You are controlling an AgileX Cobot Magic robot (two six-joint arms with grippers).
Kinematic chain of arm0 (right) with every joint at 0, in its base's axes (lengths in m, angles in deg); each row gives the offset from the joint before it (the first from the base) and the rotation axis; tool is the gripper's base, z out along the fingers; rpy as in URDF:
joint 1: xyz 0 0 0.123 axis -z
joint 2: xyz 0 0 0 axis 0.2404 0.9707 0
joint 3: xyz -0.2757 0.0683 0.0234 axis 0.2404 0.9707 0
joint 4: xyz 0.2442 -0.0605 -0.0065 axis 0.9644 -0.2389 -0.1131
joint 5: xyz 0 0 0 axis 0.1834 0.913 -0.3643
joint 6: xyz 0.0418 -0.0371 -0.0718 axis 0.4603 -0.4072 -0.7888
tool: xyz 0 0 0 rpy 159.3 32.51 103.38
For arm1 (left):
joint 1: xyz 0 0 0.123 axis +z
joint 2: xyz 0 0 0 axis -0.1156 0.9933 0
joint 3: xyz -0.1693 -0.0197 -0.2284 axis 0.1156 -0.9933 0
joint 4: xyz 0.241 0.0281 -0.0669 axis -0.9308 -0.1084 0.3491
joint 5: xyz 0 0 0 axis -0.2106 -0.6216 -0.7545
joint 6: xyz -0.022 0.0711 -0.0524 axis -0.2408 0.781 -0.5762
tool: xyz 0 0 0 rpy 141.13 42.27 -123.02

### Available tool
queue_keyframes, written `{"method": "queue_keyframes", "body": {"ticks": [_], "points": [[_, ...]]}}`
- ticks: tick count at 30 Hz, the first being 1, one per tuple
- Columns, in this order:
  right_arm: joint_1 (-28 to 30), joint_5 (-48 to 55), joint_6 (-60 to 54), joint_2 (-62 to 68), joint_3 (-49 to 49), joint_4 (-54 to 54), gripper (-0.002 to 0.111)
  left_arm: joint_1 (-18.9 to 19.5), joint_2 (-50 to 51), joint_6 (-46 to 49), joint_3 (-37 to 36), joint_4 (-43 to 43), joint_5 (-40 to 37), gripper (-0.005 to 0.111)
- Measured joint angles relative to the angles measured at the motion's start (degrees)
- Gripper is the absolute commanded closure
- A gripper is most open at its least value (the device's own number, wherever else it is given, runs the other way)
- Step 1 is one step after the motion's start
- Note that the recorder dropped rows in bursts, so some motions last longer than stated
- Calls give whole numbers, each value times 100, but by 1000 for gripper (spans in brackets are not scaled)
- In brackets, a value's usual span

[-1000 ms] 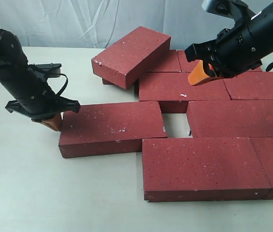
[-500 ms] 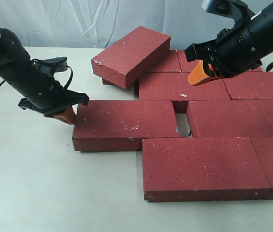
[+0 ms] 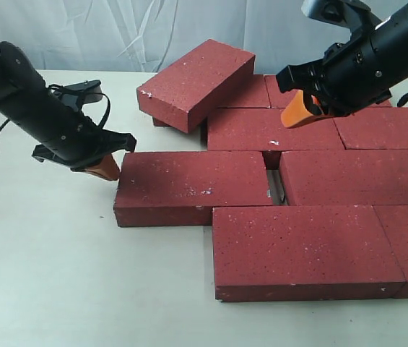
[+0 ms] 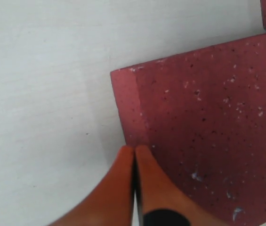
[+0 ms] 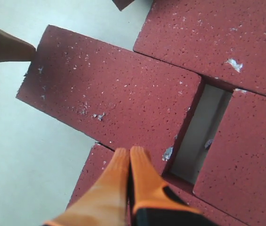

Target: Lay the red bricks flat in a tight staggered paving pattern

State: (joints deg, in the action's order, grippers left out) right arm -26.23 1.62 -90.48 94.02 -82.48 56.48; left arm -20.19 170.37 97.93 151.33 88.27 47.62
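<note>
As the push stood: left end effector point(image 3: 106, 168) was clenched, empty, tips touching the loose red brick point(image 3: 193, 186) just ahead.
Gap: a narrow slot point(image 3: 274, 189) lay at the brick's far end.
Right end effector point(image 3: 301, 110): clenched, empty, hovering above the paving.
Technique: contact sat near one corner; pressing mid-face, low, should keep the slide straight.

Bare table point(image 3: 45, 275) lies open left of the bricks point(image 3: 305, 249); a tilted brick point(image 3: 196, 81) juts up behind.

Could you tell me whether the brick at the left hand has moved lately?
Yes, the pushed brick slid right, judged against the stationary front brick.
</note>
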Motion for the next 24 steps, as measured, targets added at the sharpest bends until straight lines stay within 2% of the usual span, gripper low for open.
{"method": "queue_keyframes", "body": {"ticks": [5,10,12,15,19,24], "points": [[0,0,0,0,0,0,109,0,0,-87,0,-348,18,107],[0,0,0,0,0,0,109,0,0,-978,0,-1398,110,107],[0,0,0,0,0,0,109,0,0,-1167,0,-1548,161,107],[0,0,0,0,0,0,109,-40,0,-1249,0,-1356,186,107],[0,0,0,0,0,0,109,-324,9,-1055,0,-1016,186,107],[0,0,0,0,0,0,109,-620,9,-1016,0,-1024,185,107]]}}
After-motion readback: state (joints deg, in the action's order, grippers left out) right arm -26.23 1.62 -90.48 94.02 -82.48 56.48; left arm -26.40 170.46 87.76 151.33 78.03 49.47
